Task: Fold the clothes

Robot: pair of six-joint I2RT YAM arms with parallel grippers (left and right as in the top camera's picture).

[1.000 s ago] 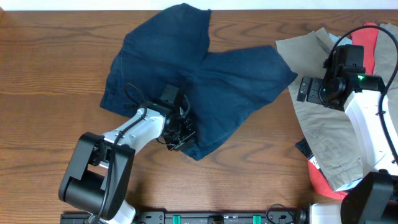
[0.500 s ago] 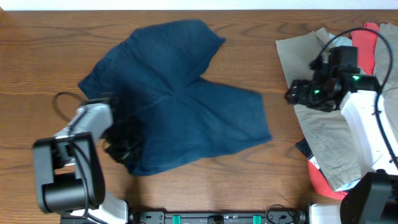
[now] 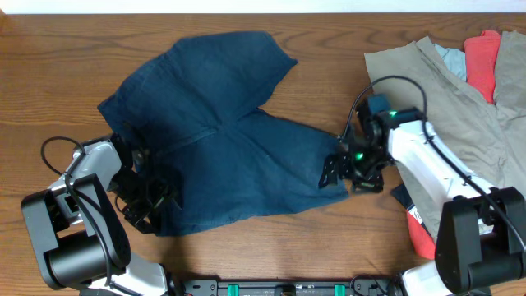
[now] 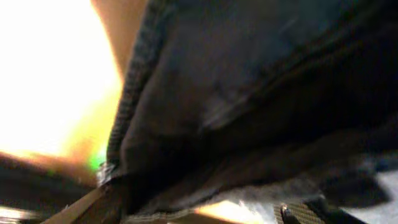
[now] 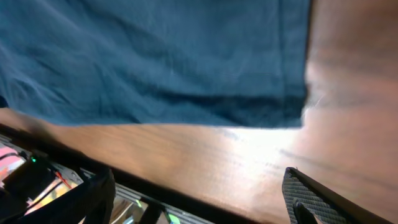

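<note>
The shorts [image 3: 222,140] lay spread in the middle of the worktop [image 3: 49,82], with bare wood open along the near edge and on the left. A pile of clothes [image 3: 460,90] crowded the right side. The right arm [image 3: 411,152] reached to the hem of the nearer leg. Its wrist view showed what the overhead hid: jaws spread wide, hem and bare wood between them. The left arm [image 3: 94,164] sat at the waistband corner. Its wrist view gave only blurred dark cloth, so I couldn't tell how those jaws stood.
</note>
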